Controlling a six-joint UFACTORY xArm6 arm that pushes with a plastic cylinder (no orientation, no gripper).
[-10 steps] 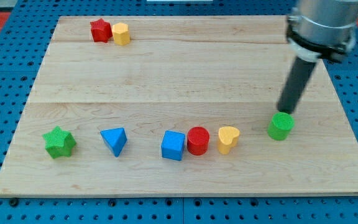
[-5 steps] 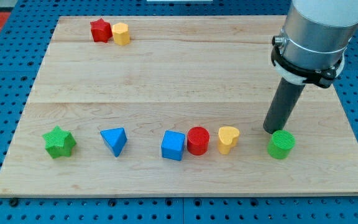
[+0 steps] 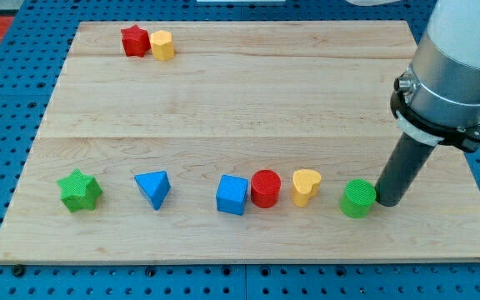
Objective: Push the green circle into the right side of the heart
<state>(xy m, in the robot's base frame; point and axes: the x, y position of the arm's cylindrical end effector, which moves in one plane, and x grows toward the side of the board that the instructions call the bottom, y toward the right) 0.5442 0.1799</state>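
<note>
The green circle (image 3: 358,198) stands on the wooden board near the view's bottom right. The yellow heart (image 3: 306,186) stands a short way to its left, with a small gap between them. My tip (image 3: 387,201) is on the board right at the green circle's right side, touching it or nearly so. The dark rod rises from there up and to the right into the arm's grey body.
A red cylinder (image 3: 266,187) stands just left of the heart, with a blue cube (image 3: 232,195) beside it. A blue triangle (image 3: 153,188) and a green star (image 3: 79,191) lie further left. A red star (image 3: 134,40) and a yellow block (image 3: 162,45) sit at the top left.
My tip went from above the green circle, round its top left, to its right side. The circle slid down, then left toward the heart.
</note>
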